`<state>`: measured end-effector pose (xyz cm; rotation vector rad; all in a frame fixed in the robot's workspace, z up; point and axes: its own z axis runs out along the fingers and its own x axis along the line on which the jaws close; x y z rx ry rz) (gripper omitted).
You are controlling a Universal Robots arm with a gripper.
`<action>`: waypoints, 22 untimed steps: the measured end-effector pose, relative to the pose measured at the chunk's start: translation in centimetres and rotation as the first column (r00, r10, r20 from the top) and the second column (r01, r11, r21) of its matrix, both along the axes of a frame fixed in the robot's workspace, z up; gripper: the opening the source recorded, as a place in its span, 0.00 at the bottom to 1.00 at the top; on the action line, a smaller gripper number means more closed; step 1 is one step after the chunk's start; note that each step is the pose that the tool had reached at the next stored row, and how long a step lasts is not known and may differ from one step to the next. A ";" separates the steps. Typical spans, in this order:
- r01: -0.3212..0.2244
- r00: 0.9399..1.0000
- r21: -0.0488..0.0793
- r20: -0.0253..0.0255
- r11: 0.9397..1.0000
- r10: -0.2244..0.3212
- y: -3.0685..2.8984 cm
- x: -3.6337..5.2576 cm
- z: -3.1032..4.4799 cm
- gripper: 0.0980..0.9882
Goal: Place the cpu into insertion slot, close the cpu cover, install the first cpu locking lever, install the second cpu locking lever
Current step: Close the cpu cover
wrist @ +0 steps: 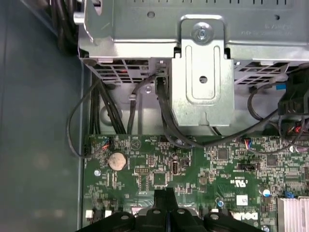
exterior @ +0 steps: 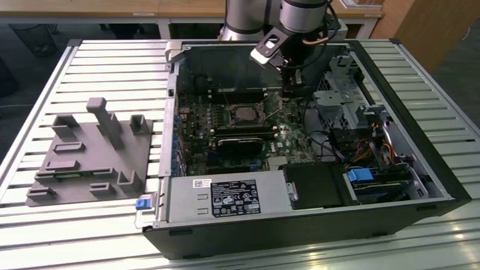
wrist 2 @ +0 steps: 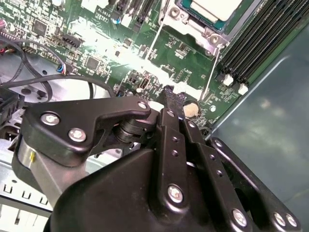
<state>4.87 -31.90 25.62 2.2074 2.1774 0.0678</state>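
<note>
The cpu [wrist 2: 213, 7] lies in the insertion slot [exterior: 244, 115] on the green board, its pale metal top showing. The cpu cover [wrist 2: 193, 23] sits flat around it as a metal frame. Two thin silver locking levers stick out from the socket, one [wrist 2: 154, 41] on one side and the other [wrist 2: 209, 72] running toward my fingertips. My gripper [exterior: 289, 93] reaches down into the case on the exterior view's right of the socket. In both wrist views the gripper [wrist 2: 175, 95] [wrist: 164, 194] is shut with nothing between its fingers, just above the board near a coin battery [wrist: 116, 161].
A grey fixture block [exterior: 90, 152] lies on the slatted table at the exterior view's left. Inside the case are a power supply [exterior: 225, 198], a metal drive cage [wrist: 203, 72] with black cables [wrist: 169, 116], long memory slots [wrist 2: 256, 43] and a black block [exterior: 240, 146] below the socket.
</note>
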 end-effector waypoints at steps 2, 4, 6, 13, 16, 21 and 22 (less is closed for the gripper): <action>0.001 1.000 0.000 0.000 1.000 -0.001 0.03 0.13 -0.03 0.01; 0.003 1.000 0.000 0.000 1.000 -0.003 0.07 0.32 -0.09 0.01; 0.004 1.000 0.000 0.000 1.000 -0.004 0.08 0.46 -0.15 0.01; 0.004 1.000 0.000 0.000 1.000 -0.004 0.09 0.64 -0.29 0.01; 0.005 1.000 0.000 0.000 1.000 -0.005 0.09 0.73 -0.33 0.01; 0.005 1.000 0.000 0.000 1.000 -0.005 0.09 0.93 -0.41 0.01; 0.005 1.000 0.000 0.000 1.000 -0.005 0.09 0.96 -0.42 0.01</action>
